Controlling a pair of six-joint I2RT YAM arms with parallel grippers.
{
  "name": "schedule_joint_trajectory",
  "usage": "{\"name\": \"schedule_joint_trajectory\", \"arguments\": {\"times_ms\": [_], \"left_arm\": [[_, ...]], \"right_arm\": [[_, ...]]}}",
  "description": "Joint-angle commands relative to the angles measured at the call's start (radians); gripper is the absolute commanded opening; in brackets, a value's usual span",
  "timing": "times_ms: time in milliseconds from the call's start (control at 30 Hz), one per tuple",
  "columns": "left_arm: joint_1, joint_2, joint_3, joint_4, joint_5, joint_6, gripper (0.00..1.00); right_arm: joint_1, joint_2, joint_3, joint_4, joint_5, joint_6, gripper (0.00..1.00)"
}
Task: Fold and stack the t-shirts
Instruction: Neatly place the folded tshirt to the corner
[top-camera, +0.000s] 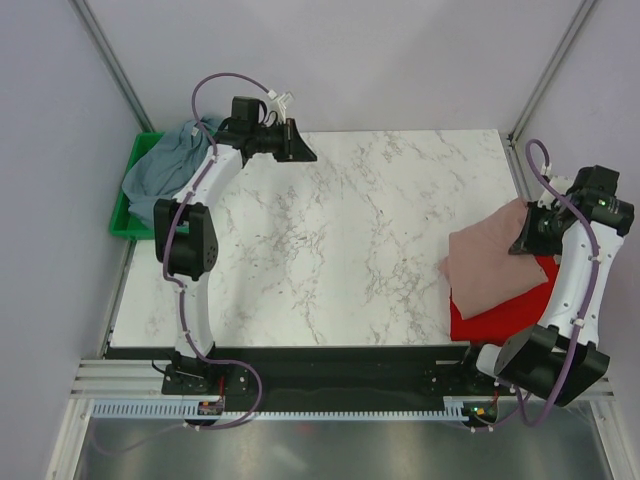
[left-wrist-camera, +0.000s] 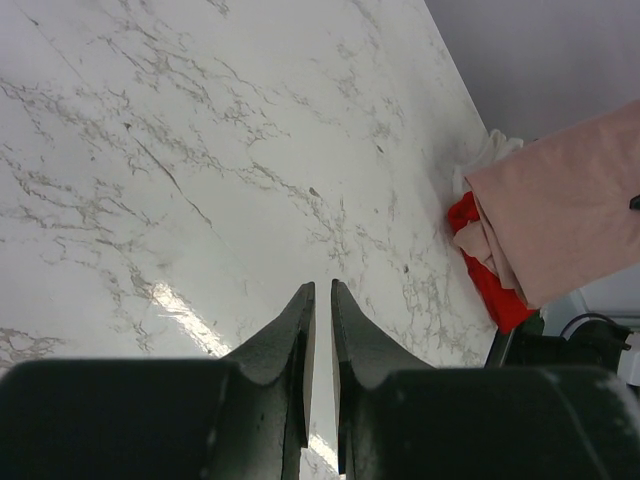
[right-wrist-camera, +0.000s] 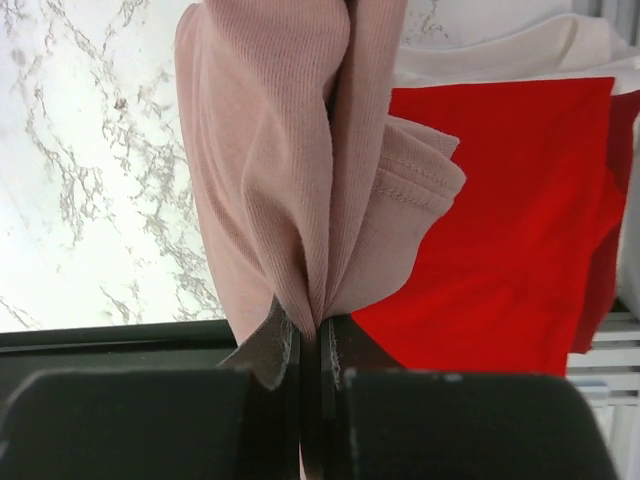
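- The right gripper (right-wrist-camera: 310, 325) is clamped on a bunched fold of the pink shirt (top-camera: 490, 265), which lies over the red shirt (right-wrist-camera: 500, 220) at the right side of the table (top-camera: 350, 230); a pull could drag the red one along or spoil the fold
- The red shirt reaches the near edge, so an outward nudge may slide the pile off
- The middle of the table is bare, giving room to spread cloth
- Near the middle at the back, the left gripper (left-wrist-camera: 320, 290) has its fingers almost together and holds nothing; the grey-blue shirt (top-camera: 170, 165) is heaped in the green bin (top-camera: 122, 225) and may snag on the rim when lifted
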Motion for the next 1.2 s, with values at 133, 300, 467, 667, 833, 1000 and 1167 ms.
{"name": "schedule_joint_trajectory", "arguments": {"times_ms": [133, 300, 467, 667, 833, 1000, 1167], "left_arm": [[-0.039, -0.030, 0.022, -0.009, -0.045, 0.071, 0.18], [-0.079, -0.013, 0.050, -0.026, -0.072, 0.103, 0.18], [-0.116, -0.010, 0.064, -0.046, -0.105, 0.128, 0.18], [-0.128, -0.007, 0.062, -0.054, -0.119, 0.137, 0.18], [-0.136, -0.009, 0.061, -0.061, -0.127, 0.145, 0.18], [-0.139, -0.009, 0.058, -0.063, -0.128, 0.146, 0.18], [-0.141, -0.010, 0.058, -0.068, -0.136, 0.150, 0.18]], "right_arm": [[-0.037, -0.048, 0.121, -0.089, -0.002, -0.147, 0.00], [-0.063, -0.053, 0.060, -0.132, 0.004, -0.210, 0.00], [-0.093, -0.076, -0.028, -0.123, 0.002, -0.236, 0.00], [-0.150, -0.085, -0.083, -0.091, 0.031, -0.268, 0.00], [-0.182, -0.090, -0.131, -0.046, 0.067, -0.294, 0.00], [-0.231, -0.087, -0.173, 0.000, 0.097, -0.317, 0.00], [-0.317, -0.068, -0.223, 0.095, 0.117, -0.363, 0.00]]}}
